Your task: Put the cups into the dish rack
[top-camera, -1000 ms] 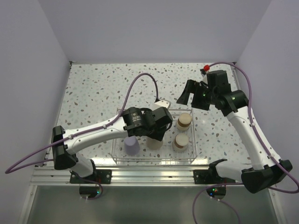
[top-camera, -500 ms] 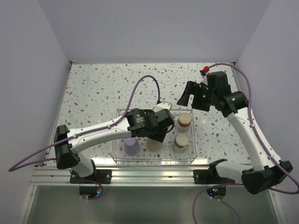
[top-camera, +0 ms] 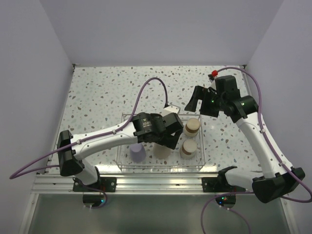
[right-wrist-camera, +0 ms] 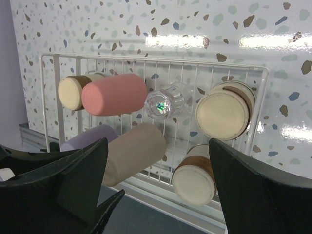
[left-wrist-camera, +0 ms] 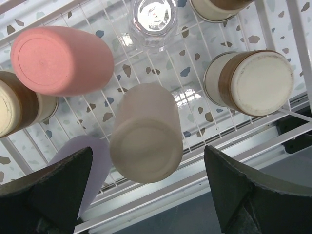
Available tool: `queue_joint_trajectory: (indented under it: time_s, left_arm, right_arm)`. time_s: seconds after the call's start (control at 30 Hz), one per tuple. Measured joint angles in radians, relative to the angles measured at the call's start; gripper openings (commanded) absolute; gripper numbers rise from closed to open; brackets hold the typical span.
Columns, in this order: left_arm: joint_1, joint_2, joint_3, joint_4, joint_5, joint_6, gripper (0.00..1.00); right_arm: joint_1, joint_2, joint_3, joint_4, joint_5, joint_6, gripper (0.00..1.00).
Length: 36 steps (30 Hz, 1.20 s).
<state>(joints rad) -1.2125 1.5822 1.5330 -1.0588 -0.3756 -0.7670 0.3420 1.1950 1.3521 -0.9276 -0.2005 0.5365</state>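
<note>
The dish rack [top-camera: 201,157] holds all the cups I can see, base up. In the left wrist view the beige cup [left-wrist-camera: 146,139] stands below and between my left gripper's [left-wrist-camera: 148,192] spread fingers, which do not touch it. Around it are the red-pink cup [left-wrist-camera: 61,61], the clear cup [left-wrist-camera: 153,19], the lavender cup [left-wrist-camera: 95,158] and brown-banded cups with cream bases [left-wrist-camera: 253,83]. My left gripper [top-camera: 168,139] is open over the rack's middle. My right gripper [top-camera: 195,100] hangs open behind the rack's far right corner, holding nothing, and looks down on the rack [right-wrist-camera: 146,54].
The rack sits near the front of the speckled table [top-camera: 97,97], just behind the metal rail [top-camera: 156,183] at the near edge. White walls close in the back and both sides. Purple cables loop from both arms.
My left wrist has shifted slightly over the rack and its jaws now stand wide of the beige cup. The right arm has not moved.
</note>
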Motion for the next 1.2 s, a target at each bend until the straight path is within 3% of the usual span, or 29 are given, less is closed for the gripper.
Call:
queue_joint_trajectory:
  time_s: [0.37, 0.6, 0.67, 0.83, 1.03, 1.2]
  left_arm:
    - [-0.001, 0.009, 0.218, -0.081, -0.103, 0.001, 1.00]
    - [0.037, -0.074, 0.232, -0.125, -0.248, 0.016, 1.00]
    - [0.121, -0.130, 0.201, -0.113, -0.266, 0.031, 1.00]
    - [0.476, -0.323, 0.032, 0.006, -0.278, 0.131, 1.00]
    - [0.644, -0.521, -0.218, 0.234, -0.358, 0.259, 1.00]
    - [0.803, -0.562, -0.460, 0.478, -0.355, 0.335, 1.00]
  right_arm:
    - [0.000, -0.005, 0.009, -0.002, 0.007, -0.003, 0.87]
    - [0.000, -0.005, 0.109, -0.005, 0.031, -0.006, 0.87]
    - [0.000, -0.008, 0.124, -0.005, 0.039, -0.008, 0.87]
    - [0.000, -0.034, 0.135, -0.011, 0.068, -0.018, 0.87]
    - [0.000, -0.086, 0.136, -0.029, 0.105, -0.029, 0.88]
    - [0.000, -0.132, 0.136, -0.055, 0.130, -0.045, 0.89]
